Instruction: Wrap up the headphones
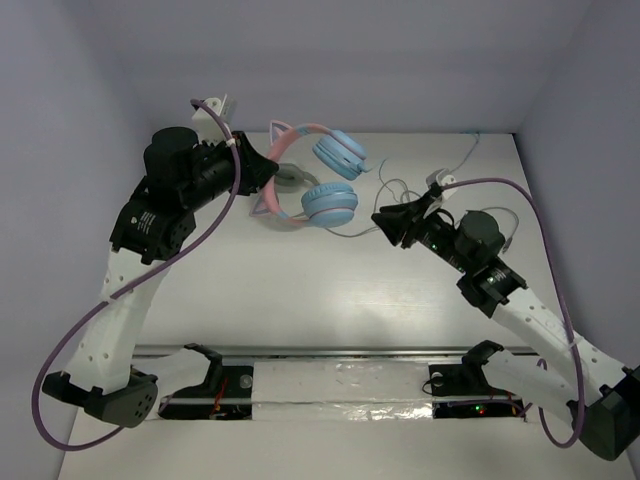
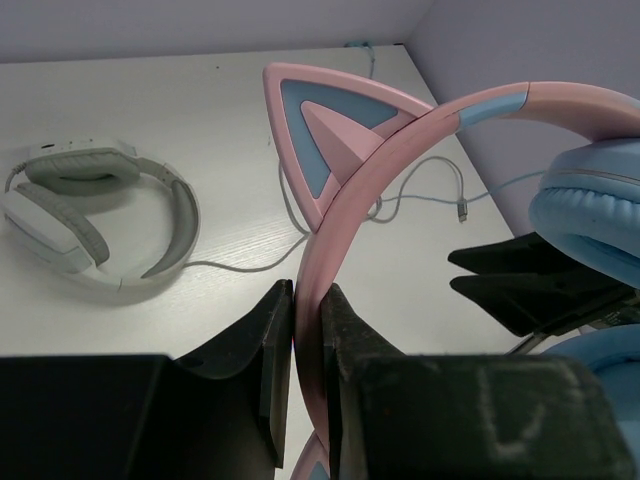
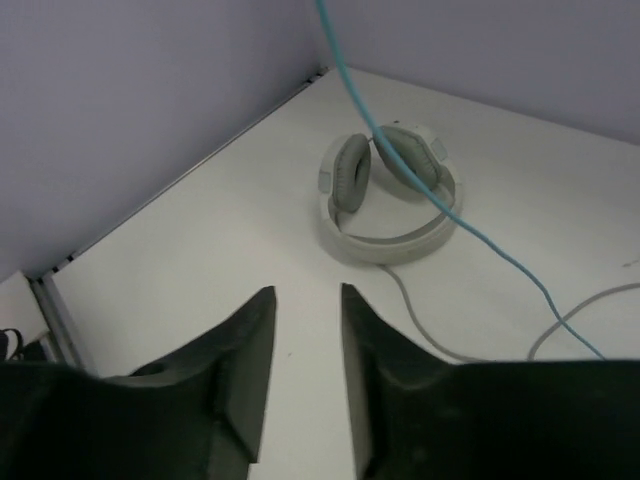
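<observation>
At far centre of counter point(image 1: 300, 300): 1 pr headphones point(image 1: 305, 185), 2 blue cups point(image 1: 330, 200), 2 cat ears point(image 2: 320, 130), pink headband pinched by left end effector point(image 2: 308, 300). Right end effector point(image 3: 305, 300) spread, empty. 1 grey-white headset point(image 2: 95, 215) lying apart.

Grey-white headset point(image 2: 85, 175) lies flat on the white table point(image 2: 200, 100), ear pads folded in toward each other and the band curving round them. A thin grey cable point(image 2: 230, 268) runs off it across the table. From the top view only a small grey part of it shows. Pale lilac walls point(image 3: 150, 100) close the table at back and sides. A crinkled silvery strip point(image 1: 340, 385) runs along the near edge.
</observation>
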{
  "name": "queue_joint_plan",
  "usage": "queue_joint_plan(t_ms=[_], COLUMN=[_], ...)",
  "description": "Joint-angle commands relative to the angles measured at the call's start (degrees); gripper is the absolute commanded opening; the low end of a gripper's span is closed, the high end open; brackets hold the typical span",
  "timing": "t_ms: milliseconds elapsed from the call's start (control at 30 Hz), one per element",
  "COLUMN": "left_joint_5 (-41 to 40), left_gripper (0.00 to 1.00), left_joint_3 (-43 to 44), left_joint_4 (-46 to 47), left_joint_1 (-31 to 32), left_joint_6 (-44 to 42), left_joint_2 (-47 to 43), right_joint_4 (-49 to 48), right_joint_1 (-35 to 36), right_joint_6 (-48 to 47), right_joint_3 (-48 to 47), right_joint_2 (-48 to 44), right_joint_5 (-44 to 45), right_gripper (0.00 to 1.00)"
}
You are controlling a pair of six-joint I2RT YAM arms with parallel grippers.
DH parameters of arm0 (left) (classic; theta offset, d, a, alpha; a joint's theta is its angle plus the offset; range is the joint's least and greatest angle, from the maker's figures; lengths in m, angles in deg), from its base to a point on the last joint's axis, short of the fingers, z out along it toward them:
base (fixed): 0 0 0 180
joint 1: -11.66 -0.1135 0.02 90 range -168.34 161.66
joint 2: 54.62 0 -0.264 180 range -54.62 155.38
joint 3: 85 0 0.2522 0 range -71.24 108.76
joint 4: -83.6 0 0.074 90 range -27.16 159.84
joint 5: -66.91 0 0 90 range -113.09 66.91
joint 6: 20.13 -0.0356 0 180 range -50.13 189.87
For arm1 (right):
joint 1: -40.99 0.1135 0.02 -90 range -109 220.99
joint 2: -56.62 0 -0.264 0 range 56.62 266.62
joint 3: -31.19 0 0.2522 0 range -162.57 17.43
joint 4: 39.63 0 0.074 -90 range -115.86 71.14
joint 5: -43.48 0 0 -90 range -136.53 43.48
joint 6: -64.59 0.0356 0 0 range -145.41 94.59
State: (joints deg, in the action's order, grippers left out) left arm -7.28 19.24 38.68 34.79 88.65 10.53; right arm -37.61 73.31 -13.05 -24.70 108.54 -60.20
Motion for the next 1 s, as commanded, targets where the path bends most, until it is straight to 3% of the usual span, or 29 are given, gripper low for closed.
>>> queue_joint_plan(t_ms=[0, 100, 133, 367, 533, 633, 900, 967], left_joint_5=[2.3, 2.6, 2.8, 2.9, 6.2, 6.6, 10.0, 10.4], left_gripper=[0.00, 0.00, 0.00, 0.00, 0.00, 0.00, 0.00, 0.00], left_joint_3=[2.8, 3.5, 3.7, 3.8, 0.8, 0.3, 8.0, 10.9], left_joint_4=[4.6, 4.0, 3.7, 3.0, 5.6, 5.4, 2.6, 1.9], left_joint_1=[-0.3, -0.3, -0.3, -0.3, -0.3, -0.3, -0.3, -0.3], left_joint_6=[1.5, 1.2, 1.0, 0.0, 1.9, 2.1, 2.2, 2.4], left_joint_2=[-0.5, -0.5, -0.5, -0.4, -1.9, -2.5, -1.3, -0.6], right_joint_4=[-7.1, -5.3, -5.2, -6.0, -8.8, -10.2, -14.9, -13.5], right_joint_1=[0.3, 0.3, 0.3, 0.3, 0.3, 0.3, -6.8, -6.8], right_joint_6=[0.2, -1.4, -1.5, -2.3, -4.1, -5.7, -5.5, -5.9], right_joint_3=[1.3, -0.2, -0.3, 0.9, -0.3, -1.6, -1.4, -2.2], right_joint_2=[0.4, 3.1, 3.2, 0.5, 5.8, 8.8, 11.9, 12.9], right_joint_5=[4.7, 8.9, 10.8, 12.1, 14.3, 15.5, 8.3, 8.0], right_gripper=[0.41, 0.63, 0.65, 0.62, 0.73, 0.73, 0.71, 0.66])
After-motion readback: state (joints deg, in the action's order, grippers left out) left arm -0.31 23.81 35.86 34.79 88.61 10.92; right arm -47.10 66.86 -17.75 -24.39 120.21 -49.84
